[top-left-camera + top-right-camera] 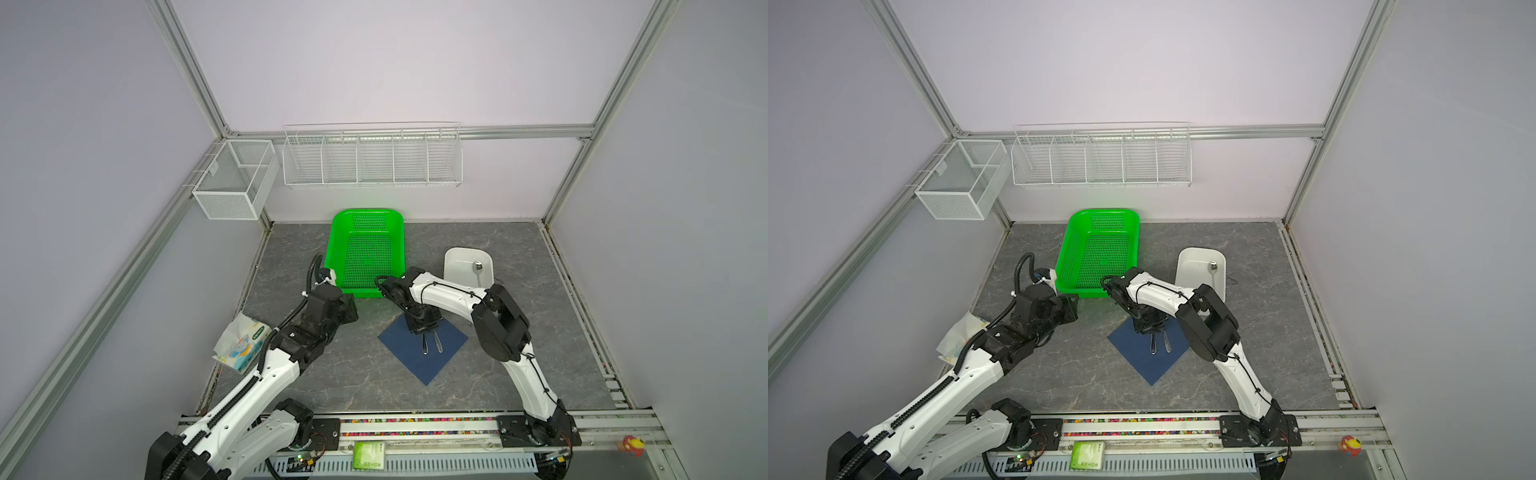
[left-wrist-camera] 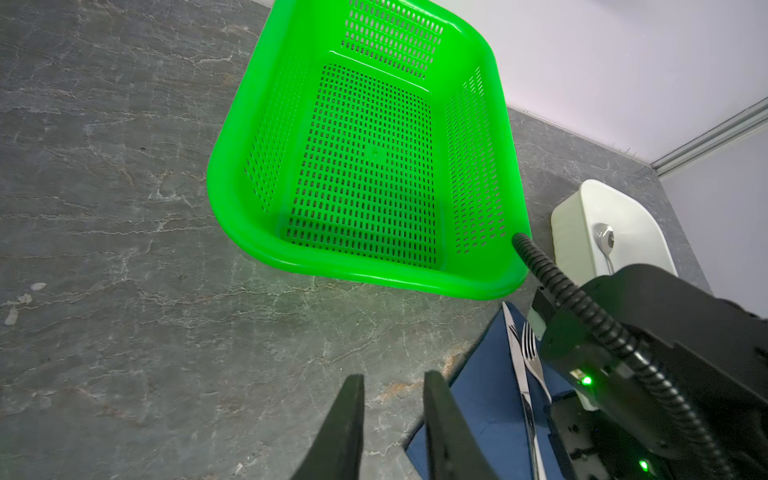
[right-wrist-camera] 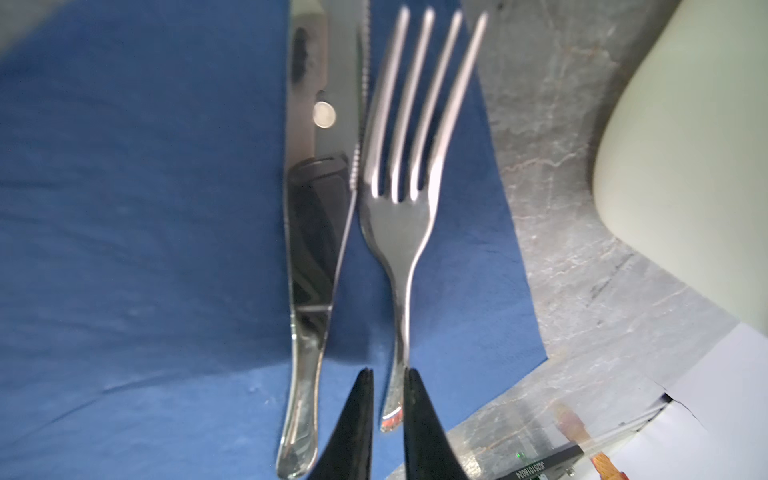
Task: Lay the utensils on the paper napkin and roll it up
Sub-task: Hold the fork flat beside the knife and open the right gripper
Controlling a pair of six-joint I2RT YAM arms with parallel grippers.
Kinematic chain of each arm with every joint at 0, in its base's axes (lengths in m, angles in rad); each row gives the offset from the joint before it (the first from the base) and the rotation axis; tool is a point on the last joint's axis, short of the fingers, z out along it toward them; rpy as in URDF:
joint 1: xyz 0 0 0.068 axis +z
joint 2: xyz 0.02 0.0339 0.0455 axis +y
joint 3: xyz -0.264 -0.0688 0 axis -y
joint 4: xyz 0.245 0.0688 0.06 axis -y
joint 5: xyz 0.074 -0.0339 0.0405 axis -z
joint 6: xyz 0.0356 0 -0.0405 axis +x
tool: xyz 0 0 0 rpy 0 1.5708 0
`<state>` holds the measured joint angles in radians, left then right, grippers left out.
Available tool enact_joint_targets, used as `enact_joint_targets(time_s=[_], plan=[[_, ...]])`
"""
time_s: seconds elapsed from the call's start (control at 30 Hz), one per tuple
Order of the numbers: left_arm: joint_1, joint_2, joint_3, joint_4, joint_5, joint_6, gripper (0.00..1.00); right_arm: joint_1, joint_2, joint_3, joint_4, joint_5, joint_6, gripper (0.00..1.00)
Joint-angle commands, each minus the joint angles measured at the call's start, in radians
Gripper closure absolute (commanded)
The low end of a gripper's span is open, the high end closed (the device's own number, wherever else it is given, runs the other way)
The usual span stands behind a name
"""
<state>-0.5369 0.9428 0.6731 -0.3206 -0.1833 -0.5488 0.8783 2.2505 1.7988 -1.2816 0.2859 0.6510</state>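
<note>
Two of the three utensils are down: the knife [image 3: 316, 232] and the fork [image 3: 399, 224] lie side by side, nearly touching, on the blue napkin [image 1: 415, 363]. The spoon [image 1: 478, 269] lies in the white dish [image 1: 453, 255], so that fetch is left, and I judge the rolling has not begun, since the napkin lies flat.

My right fingers [image 3: 388, 399] sit low over the end of the fork handle, slightly apart, with the handle between them and a sliver of gap on one side. It looks like a loose hold, not a pinch. My left fingers [image 2: 394, 419] are apart and empty, hovering over bare table [image 2: 166, 332] just beside the napkin's edge.

The napkin sits as a diamond, one corner toward my bases. The fork tines and the knife tip reach close to its far edges, so there is little paper to spare there. The green basket [image 1: 368, 215] is near the far corner, and the dish is just beside the right one. The widest open room is to the left and right. The tissue pack [image 1: 239, 343] lies well apart, behind my left arm.
</note>
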Motion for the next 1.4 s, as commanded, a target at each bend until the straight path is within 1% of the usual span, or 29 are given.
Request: enact_joint_targets(time_s=[0.0, 0.13, 0.23, 0.3, 0.43, 0.6, 0.8, 0.97, 1.23, 1.37], plan=[[0.005, 0.008, -0.001, -0.005, 0.013, 0.002, 0.73, -0.029, -0.114, -0.061, 0.079, -0.07, 0.019, 0.79], [0.004, 0.042, 0.008, 0.026, 0.095, 0.024, 0.72, -0.112, -0.238, -0.226, 0.261, -0.214, 0.007, 0.74], [0.005, 0.064, 0.007, 0.074, 0.174, 0.03, 0.71, -0.167, -0.274, -0.308, 0.36, -0.331, -0.004, 0.74], [0.004, 0.08, 0.006, 0.1, 0.208, 0.029, 0.7, -0.18, -0.28, -0.339, 0.392, -0.362, -0.015, 0.74], [0.005, 0.111, 0.02, 0.101, 0.234, 0.029, 0.7, -0.182, -0.262, -0.326, 0.378, -0.357, -0.034, 0.74], [0.005, 0.13, 0.025, 0.11, 0.243, 0.022, 0.7, -0.182, -0.214, -0.303, 0.352, -0.328, -0.047, 0.75], [0.004, 0.137, 0.026, 0.103, 0.235, 0.021, 0.7, -0.18, -0.191, -0.296, 0.338, -0.315, -0.06, 0.76], [0.005, 0.14, 0.025, 0.105, 0.231, 0.016, 0.7, -0.179, -0.171, -0.286, 0.339, -0.323, -0.066, 0.8], [0.004, 0.134, 0.021, 0.098, 0.22, 0.018, 0.7, -0.179, -0.184, -0.273, 0.35, -0.328, -0.041, 0.86], [0.004, 0.132, 0.02, 0.094, 0.216, 0.021, 0.7, -0.18, -0.181, -0.276, 0.361, -0.341, -0.021, 0.86]])
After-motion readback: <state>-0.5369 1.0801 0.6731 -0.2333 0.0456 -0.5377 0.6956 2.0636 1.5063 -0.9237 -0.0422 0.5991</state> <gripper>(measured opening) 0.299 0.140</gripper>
